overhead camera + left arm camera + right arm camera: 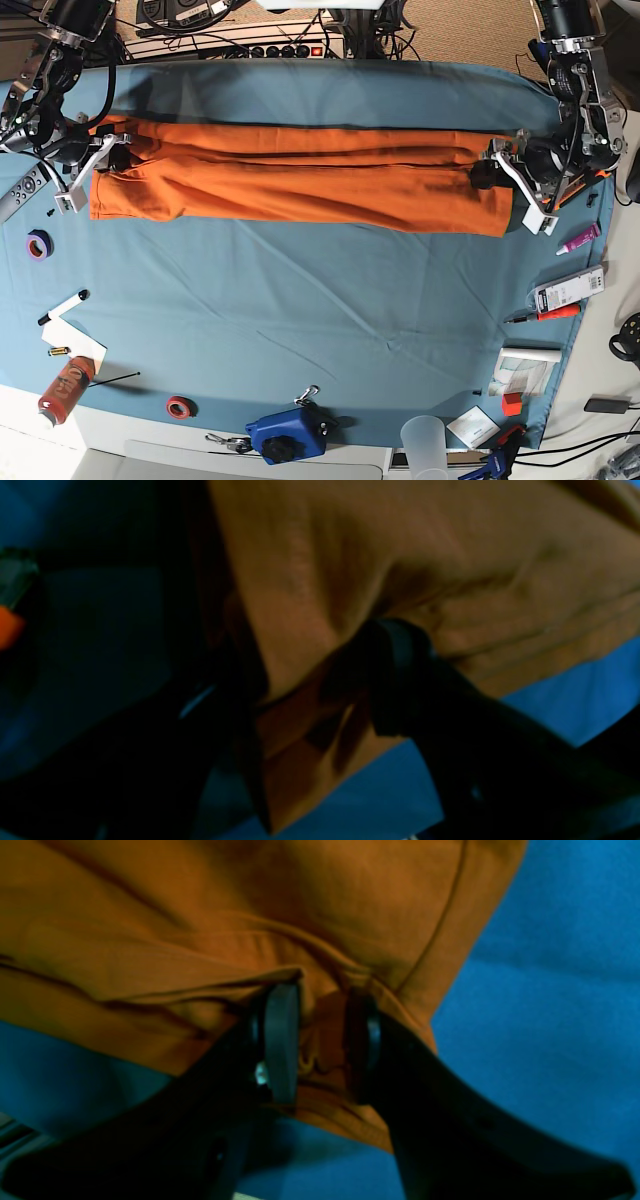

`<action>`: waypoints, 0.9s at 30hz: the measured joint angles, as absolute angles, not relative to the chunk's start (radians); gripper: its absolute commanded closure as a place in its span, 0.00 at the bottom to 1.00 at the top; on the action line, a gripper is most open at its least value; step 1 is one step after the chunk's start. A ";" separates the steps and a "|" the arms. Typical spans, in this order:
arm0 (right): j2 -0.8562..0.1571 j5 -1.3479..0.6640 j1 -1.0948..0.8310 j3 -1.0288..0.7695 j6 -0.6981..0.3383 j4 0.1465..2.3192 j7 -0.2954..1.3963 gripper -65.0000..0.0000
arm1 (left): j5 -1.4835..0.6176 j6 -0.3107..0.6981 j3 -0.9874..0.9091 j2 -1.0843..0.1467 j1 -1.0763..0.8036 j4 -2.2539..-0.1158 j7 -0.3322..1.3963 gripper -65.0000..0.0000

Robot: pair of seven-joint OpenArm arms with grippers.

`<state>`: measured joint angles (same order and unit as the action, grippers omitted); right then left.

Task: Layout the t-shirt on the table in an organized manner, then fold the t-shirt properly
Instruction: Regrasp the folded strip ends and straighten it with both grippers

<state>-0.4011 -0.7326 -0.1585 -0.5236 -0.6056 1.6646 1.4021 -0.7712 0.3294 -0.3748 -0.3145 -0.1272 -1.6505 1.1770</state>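
With my right pincer (320,1040) half apart around a bunched fold and my left pincer (310,700) part open around the other end, the shirt (300,185), stretched long across the table (300,310), could sag and wrinkle.

Matt orange cloth t-shirt (300,185) lying softly creased, teal fabric table (300,310) covering looking smooth, black gripper fingers (281,1040) showing dull plastic

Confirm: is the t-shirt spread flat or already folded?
Folded. The t-shirt lies as a long narrow band across the table, with lengthwise creases and layered edges, and no sleeves sticking out.
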 measured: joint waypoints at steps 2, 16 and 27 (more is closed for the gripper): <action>-0.401 -0.733 -0.158 -0.524 -0.606 1.665 1.402 0.73 | -0.804 0.328 -0.375 -0.313 -0.128 -1.649 1.187 0.49; -0.401 -0.733 -0.159 -0.524 -0.606 1.665 1.394 0.73 | -0.946 0.360 -0.368 -0.252 -0.155 -1.636 1.248 1.00; -0.401 -0.733 -0.158 -0.524 -0.603 1.665 1.303 0.73 | -0.857 0.408 -0.476 -0.385 -0.094 -1.631 1.245 1.00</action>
